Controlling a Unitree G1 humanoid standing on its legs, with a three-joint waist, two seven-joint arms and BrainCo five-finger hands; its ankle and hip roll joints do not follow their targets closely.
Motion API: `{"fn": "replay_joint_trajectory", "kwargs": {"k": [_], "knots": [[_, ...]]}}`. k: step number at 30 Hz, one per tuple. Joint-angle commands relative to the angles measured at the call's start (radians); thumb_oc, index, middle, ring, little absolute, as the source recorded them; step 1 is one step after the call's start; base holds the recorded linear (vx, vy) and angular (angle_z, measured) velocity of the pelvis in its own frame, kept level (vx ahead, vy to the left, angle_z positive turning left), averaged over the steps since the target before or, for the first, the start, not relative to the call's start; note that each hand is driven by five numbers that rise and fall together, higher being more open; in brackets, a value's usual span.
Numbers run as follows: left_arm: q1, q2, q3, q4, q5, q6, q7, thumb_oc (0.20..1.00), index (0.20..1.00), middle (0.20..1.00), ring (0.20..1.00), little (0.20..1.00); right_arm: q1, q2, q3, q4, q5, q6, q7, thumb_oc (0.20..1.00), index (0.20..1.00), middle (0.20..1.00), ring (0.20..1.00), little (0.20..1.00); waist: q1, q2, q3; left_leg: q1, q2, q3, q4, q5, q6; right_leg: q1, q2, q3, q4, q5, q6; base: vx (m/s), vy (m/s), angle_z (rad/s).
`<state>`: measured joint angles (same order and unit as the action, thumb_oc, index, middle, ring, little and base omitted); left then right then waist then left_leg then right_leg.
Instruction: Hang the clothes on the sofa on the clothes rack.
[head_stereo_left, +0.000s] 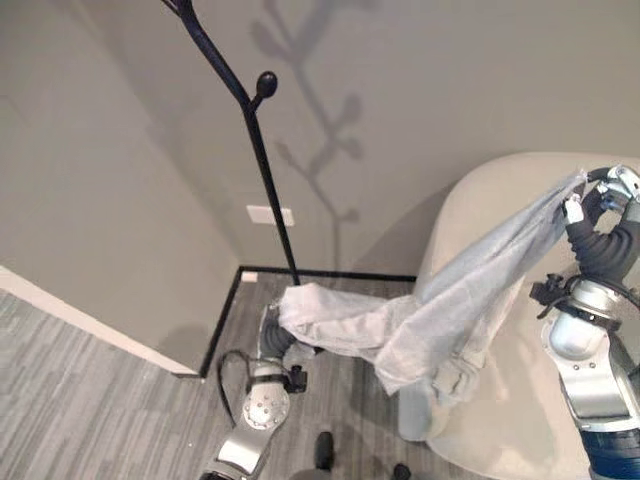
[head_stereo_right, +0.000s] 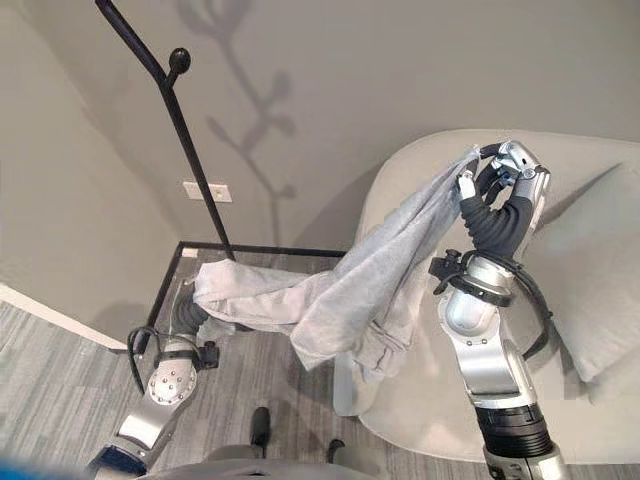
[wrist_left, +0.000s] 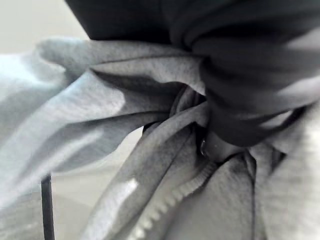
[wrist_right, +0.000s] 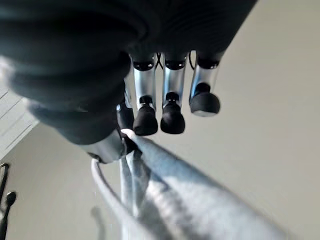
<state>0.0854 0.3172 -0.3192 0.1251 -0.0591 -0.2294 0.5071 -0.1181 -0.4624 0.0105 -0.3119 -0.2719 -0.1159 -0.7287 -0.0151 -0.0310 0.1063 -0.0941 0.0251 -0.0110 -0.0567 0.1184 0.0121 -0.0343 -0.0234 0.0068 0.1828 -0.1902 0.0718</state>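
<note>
A light grey zip-up hoodie (head_stereo_right: 350, 290) hangs stretched between the robot's two hands, off the sofa (head_stereo_right: 590, 300) and above the grey floor (head_stereo_left: 90, 400). The right hand (head_stereo_right: 505, 175) is raised over the back edge of the beige sofa; its fingers (wrist_right: 172, 117) are curled and, with the thumb, pinch one end of the garment, which trails down from the fingertips in the right wrist view together with a white drawstring (wrist_right: 107, 192). From there the cloth slopes down past the sofa's front edge, where a bunched fold sags just beside the armrest.

The other end of the hoodie drapes over the left hand (head_stereo_left: 275, 340), which is held well above the floor, close to the black clothes rack (head_stereo_left: 262, 150). The cloth covers this hand; the left wrist view shows gathered fabric and a zipper (wrist_left: 170, 210) pressed against the dark ribbed cover, and its fingers grip the cloth.

The rack stands in the corner by the wall, its pole and knobbed branch bare, apart from the garment.
</note>
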Motion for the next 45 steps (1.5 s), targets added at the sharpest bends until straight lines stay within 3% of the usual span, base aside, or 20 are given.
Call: {"fn": "replay_joint_trajectory", "kwargs": {"k": [1,4,6,8,9,11,13,14,19,25,27,28,30,31,33,34,35,37,41,45], "knots": [[-0.04,0.01,0.061,-0.056,0.033,-0.06,0.034,0.2,0.2,0.2,0.2,0.2,-0.033,0.009,-0.027,-0.045,0.028,-0.051,-0.021,0.2,0.2,0.2,0.2,0.2,0.003,-0.056,0.004,-0.021,-0.112,0.045,0.312,-0.242,-0.034,0.022,0.016,-0.039,-0.163,0.174,-0.018,0.0,0.032,0.13],[-0.037,-0.008,0.056,-0.045,-0.004,-0.061,0.035,0.2,0.2,0.2,0.2,0.2,-0.053,0.0,-0.011,-0.029,0.025,-0.041,-0.026,0.2,0.2,0.2,0.2,0.2,0.009,-0.046,0.008,-0.085,-0.099,0.039,0.426,-0.224,-0.062,0.045,0.009,-0.042,-0.188,0.175,-0.021,0.01,0.067,0.25],[-0.031,-0.002,0.045,-0.051,-0.023,-0.065,0.012,0.2,0.2,0.2,0.2,0.2,-0.076,-0.011,-0.003,-0.013,0.031,-0.04,-0.03,0.2,0.2,0.2,0.2,0.2,0.01,-0.062,-0.012,-0.09,-0.017,0.041,0.379,-0.251,-0.046,0.06,-0.031,-0.029,-0.213,0.175,-0.003,0.14,0.112,-0.06],[-0.027,0.004,0.042,-0.055,-0.019,-0.063,0.01,0.2,0.2,0.2,0.2,0.2,-0.082,-0.012,0.0,-0.006,0.034,-0.044,-0.034,0.2,0.2,0.2,0.2,0.2,0.018,-0.07,-0.021,-0.064,0.013,0.034,0.324,-0.239,-0.041,0.062,-0.042,-0.018,-0.214,0.173,0.001,0.22,0.193,-0.14],[-0.045,0.012,0.031,-0.048,-0.015,-0.057,0.03,0.2,0.2,0.2,0.2,0.2,-0.119,-0.012,0.028,0.026,0.051,-0.05,-0.049,0.2,0.2,0.2,0.2,0.2,0.028,-0.068,-0.037,-0.036,0.148,-0.053,0.135,-0.108,-0.069,0.064,-0.063,0.015,-0.214,0.151,0.01,0.32,0.384,-0.06],[-0.064,0.014,0.022,-0.042,-0.002,-0.058,0.041,0.2,0.2,0.2,0.2,0.2,-0.117,-0.022,0.03,0.043,0.062,-0.048,-0.053,0.2,0.2,0.2,0.2,0.2,0.017,-0.054,-0.042,-0.047,0.243,-0.065,0.038,-0.001,-0.115,0.088,-0.092,0.035,-0.218,0.122,0.026,0.33,0.536,-0.27],[-0.073,0.014,0.011,-0.035,0.012,-0.059,0.046,0.2,0.2,0.2,0.2,0.2,-0.11,-0.032,0.022,0.045,0.059,-0.048,-0.058,0.2,0.2,0.2,0.2,0.2,0.011,-0.047,-0.04,-0.06,0.26,-0.034,0.033,0.023,-0.125,0.101,-0.11,0.032,-0.224,0.122,0.035,0.23,0.458,-0.25],[-0.065,0.005,-0.003,-0.029,0.021,-0.06,0.027,0.2,0.2,0.2,0.2,0.2,-0.081,-0.036,0.004,0.046,0.056,-0.042,-0.053,0.2,0.2,0.2,0.2,0.2,0.006,-0.02,-0.062,-0.025,0.268,0.013,0.007,-0.001,-0.139,0.133,-0.137,0.024,-0.238,0.122,0.055,0.28,0.535,-0.09],[-0.08,0.02,-0.021,0.001,0.023,-0.054,0.023,0.2,0.2,0.2,0.2,0.2,-0.056,-0.011,-0.014,0.046,0.057,-0.024,-0.037,0.2,0.2,0.2,0.2,0.2,0.011,-0.026,-0.067,-0.039,0.172,0.009,0.093,-0.088,-0.119,0.135,-0.245,0.007,-0.231,0.196,0.096,0.2,0.422,-0.06],[-0.082,0.103,0.006,-0.018,0.097,-0.038,0.027,0.2,0.2,0.2,0.2,0.2,-0.059,0.02,-0.023,0.077,0.019,0.0,-0.031,0.2,0.2,0.2,0.2,0.2,0.022,-0.037,-0.062,0.022,0.061,0.069,0.063,-0.153,-0.028,0.039,-0.33,-0.004,-0.05,0.323,0.092,0.12,0.395,-0.09],[-0.073,0.122,0.02,-0.041,0.097,-0.037,0.032,0.2,0.2,0.2,0.2,0.2,-0.069,0.029,-0.015,0.09,0.013,0.004,-0.034,0.2,0.2,0.2,0.2,0.2,0.032,-0.021,-0.053,0.066,0.048,0.107,0.029,-0.165,-0.009,0.02,-0.36,-0.118,0.01,0.343,0.075,0.07,0.286,-0.18],[-0.072,0.122,0.021,-0.042,0.097,-0.036,0.032,0.2,0.2,0.2,0.2,0.2,-0.069,0.029,-0.015,0.09,0.013,0.004,-0.035,0.2,0.2,0.2,0.2,0.2,0.031,-0.021,-0.052,0.068,0.048,0.107,0.027,-0.164,-0.009,0.022,-0.36,-0.12,0.011,0.343,0.075,0.12,0.237,-0.42],[-0.047,0.122,0.044,-0.071,0.097,-0.041,0.005,0.2,0.2,0.2,0.2,0.2,-0.059,0.018,-0.02,0.085,-0.002,0.008,-0.022,0.2,0.2,0.2,0.2,0.2,0.019,-0.022,-0.063,0.124,0.02,0.125,-0.016,-0.176,0.0,0.017,-0.273,-0.137,0.0,0.281,0.067,0.13,0.188,-0.51],[-0.046,0.122,0.045,-0.072,0.097,-0.04,0.005,0.2,0.2,0.2,0.2,0.2,-0.059,0.018,-0.02,0.084,-0.002,0.008,-0.022,0.2,0.2,0.2,0.2,0.2,0.02,-0.022,-0.063,0.122,0.02,0.126,-0.018,-0.171,0.0,0.016,-0.273,-0.137,-0.003,0.286,0.066,0.11,0.111,-0.19],[-0.054,0.147,0.07,-0.1,0.137,-0.042,-0.005,0.2,0.2,0.2,0.2,0.2,-0.096,-0.015,-0.044,0.075,-0.018,-0.002,-0.028,0.2,0.2,0.2,0.2,0.2,0.011,-0.015,-0.07,0.159,0.01,0.131,-0.031,-0.193,0.0,-0.031,-0.15,-0.126,-0.042,0.208,0.054,0.14,0.107,-0.14],[-0.055,0.147,0.071,-0.1,0.138,-0.041,-0.005,0.2,0.2,0.2,0.2,0.2,-0.099,-0.015,-0.043,0.077,-0.018,-0.002,-0.028,0.2,0.2,0.2,0.2,0.2,0.012,-0.014,-0.069,0.156,0.011,0.133,-0.031,-0.189,-0.001,-0.034,-0.149,-0.125,-0.043,0.213,0.052,0.12,0.093,-0.11],[-0.107,0.152,0.091,-0.098,0.157,-0.045,0.025,0.2,0.2,0.2,0.2,0.2,-0.156,-0.041,-0.046,0.088,-0.028,-0.006,-0.047,0.2,0.2,0.2,0.2,0.2,-0.002,-0.017,-0.052,0.177,-0.009,0.12,-0.031,-0.199,0.004,-0.104,-0.071,-0.102,-0.065,0.222,0.052,0.09,0.083,-0.09],[-0.158,0.141,0.099,-0.088,0.172,-0.05,0.056,0.2,0.2,0.2,0.2,0.2,-0.194,-0.056,-0.046,0.089,-0.039,-0.006,-0.063,0.2,0.2,0.2,0.2,0.2,-0.017,-0.025,-0.039,0.2,-0.032,0.111,-0.031,-0.208,0.007,-0.135,-0.027,-0.095,-0.092,0.239,0.053,0.11,0.089,-0.08],[-0.226,0.121,0.101,-0.096,0.229,-0.061,0.097,0.2,0.2,0.2,0.2,0.2,-0.228,-0.071,-0.064,0.07,-0.058,-0.003,-0.085,0.2,0.2,0.2,0.2,0.2,-0.037,-0.035,-0.046,0.23,-0.052,0.089,-0.029,-0.239,0.01,-0.105,0.005,-0.05,-0.126,0.24,0.036,0.17,0.011,0.28],[-0.207,0.12,0.117,-0.137,0.261,-0.052,0.095,0.2,0.2,0.2,0.2,0.2,-0.202,-0.08,-0.094,0.042,-0.062,-0.004,-0.079,0.2,0.2,0.2,0.2,0.2,-0.033,-0.038,-0.08,0.26,-0.036,0.093,-0.023,-0.259,-0.005,-0.047,0.017,-0.048,-0.165,0.24,0.021,0.2,-0.097,0.25]]}}
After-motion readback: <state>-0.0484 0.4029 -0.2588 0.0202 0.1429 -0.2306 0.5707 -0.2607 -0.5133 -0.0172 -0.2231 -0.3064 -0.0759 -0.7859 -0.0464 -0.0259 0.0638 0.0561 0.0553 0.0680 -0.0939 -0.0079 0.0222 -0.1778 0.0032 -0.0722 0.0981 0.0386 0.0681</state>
